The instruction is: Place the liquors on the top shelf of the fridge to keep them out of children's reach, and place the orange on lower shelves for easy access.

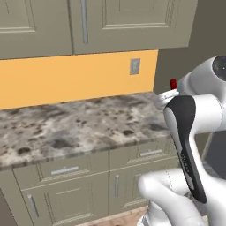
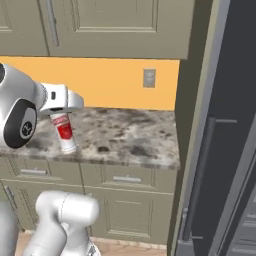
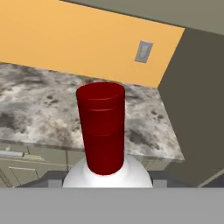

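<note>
A white robot arm with dark joints rises in the foreground and reaches toward a speckled grey-brown stone counter (image 2: 125, 135). Its pincer (image 2: 62, 102) sits around the upper part of a small liquor bottle with a red cap and a pale label marked in red (image 2: 64, 132); the jaws stand partly apart on either side of the bottle's shoulder, and they appear to hold it, though the fingertips themselves are hidden. In the right base view the bottle hangs from the pincer in the air, in front of the counter. From the hand view, the red cap (image 3: 101, 127) rises straight up in the middle, above a rounded pale shoulder. Below the counter run beige drawers and cupboard doors with silver bar handles (image 1: 64, 170). Behind it, an orange wall panel (image 1: 75, 77) carries a small grey outlet plate (image 1: 135, 66), with beige upper cupboards (image 1: 123, 22) above. To the right stands the tall grey fridge (image 2: 220, 150) with a long dark bar handle.
</note>
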